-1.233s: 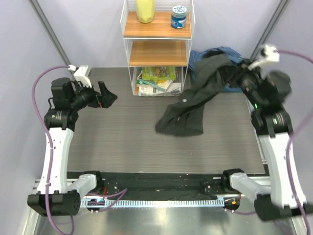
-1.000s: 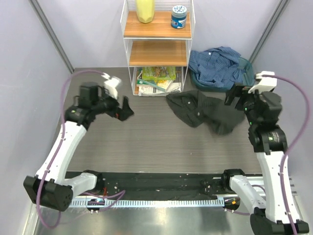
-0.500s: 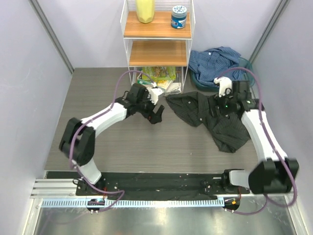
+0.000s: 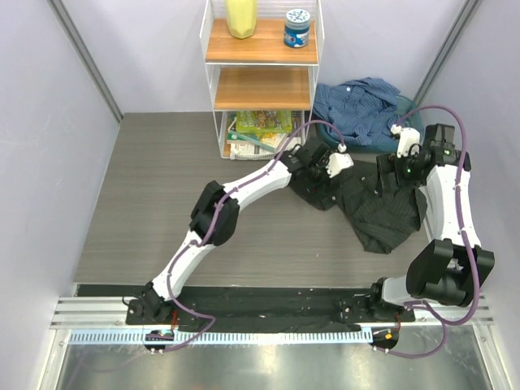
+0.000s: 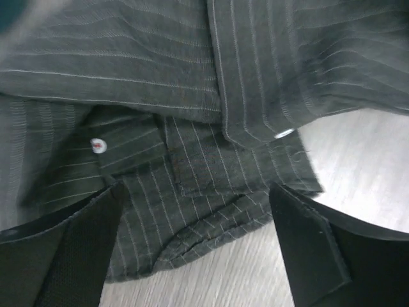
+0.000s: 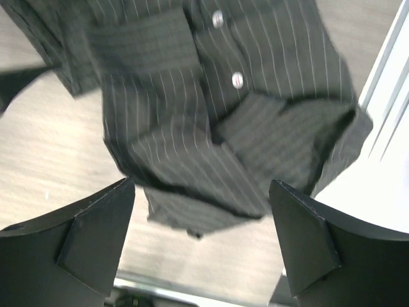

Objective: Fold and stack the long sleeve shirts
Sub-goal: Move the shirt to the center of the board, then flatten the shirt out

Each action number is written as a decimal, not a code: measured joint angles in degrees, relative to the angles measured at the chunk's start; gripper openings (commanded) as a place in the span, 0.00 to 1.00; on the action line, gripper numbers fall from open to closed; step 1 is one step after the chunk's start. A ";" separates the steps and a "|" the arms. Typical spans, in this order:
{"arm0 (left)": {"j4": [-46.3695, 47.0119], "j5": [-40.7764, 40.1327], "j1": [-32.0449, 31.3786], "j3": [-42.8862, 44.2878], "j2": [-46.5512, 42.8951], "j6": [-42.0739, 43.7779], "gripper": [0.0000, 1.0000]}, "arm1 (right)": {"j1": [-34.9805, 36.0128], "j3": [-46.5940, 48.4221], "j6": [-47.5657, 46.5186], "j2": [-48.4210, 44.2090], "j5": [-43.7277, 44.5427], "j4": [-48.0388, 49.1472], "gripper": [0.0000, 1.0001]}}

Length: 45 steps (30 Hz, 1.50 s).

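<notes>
Over the crumpled dark shirt (image 4: 370, 207), my left tool (image 5: 192, 243) and right tool (image 6: 201, 236) gape apart; I'd pinch opposite hems and spread it flat.

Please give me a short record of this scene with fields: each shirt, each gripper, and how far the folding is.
dark shirt: crumpled, unfolded, lying on the table right of centre
blue shirt: crumpled heap at the far right, behind the dark shirt
left gripper: open, over the left part of the dark shirt, holding nothing
right gripper: open, over the right part of the dark shirt, holding nothing
folding: not yet begun on either shirt
stack: none
</notes>
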 measured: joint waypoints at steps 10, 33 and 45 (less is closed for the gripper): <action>-13.29 -1.40 0.44 -1.16 1.86 2.78 0.21 | -1.31 0.11 -4.37 0.00 -2.82 -8.68 0.98; -34.49 7.02 31.58 -48.15 -46.07 24.11 0.70 | 16.87 -13.05 -13.99 -8.20 -10.93 -10.38 0.84; -35.91 15.65 31.82 -56.33 -58.99 22.18 0.83 | 41.75 -21.94 -10.60 -11.32 -7.17 -0.76 0.87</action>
